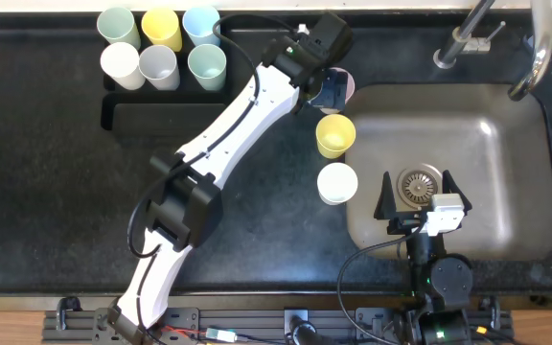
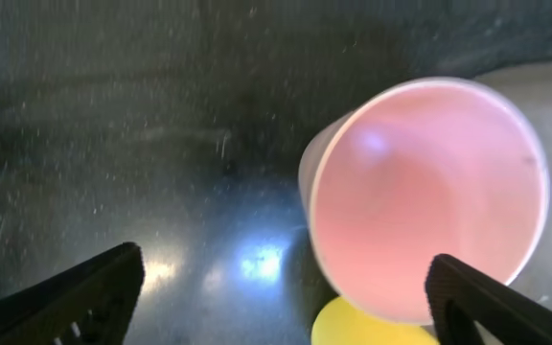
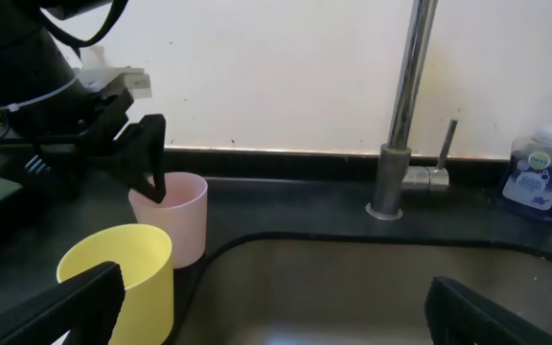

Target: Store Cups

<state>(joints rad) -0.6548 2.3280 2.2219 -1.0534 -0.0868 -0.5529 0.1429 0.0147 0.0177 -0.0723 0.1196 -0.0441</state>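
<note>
Six cups (image 1: 159, 67) are stored; three wait. Your left claw (image 2: 286, 283) gapes empty at the pink cup (image 2: 429, 201). Your right claw (image 3: 276, 307) is open and empty too.

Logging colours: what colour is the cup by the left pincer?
Pink cup; left wrist view.

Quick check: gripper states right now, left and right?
Left gripper: open, at the pink cup, not closed on it.
Right gripper: open, empty, over the sink.
</note>
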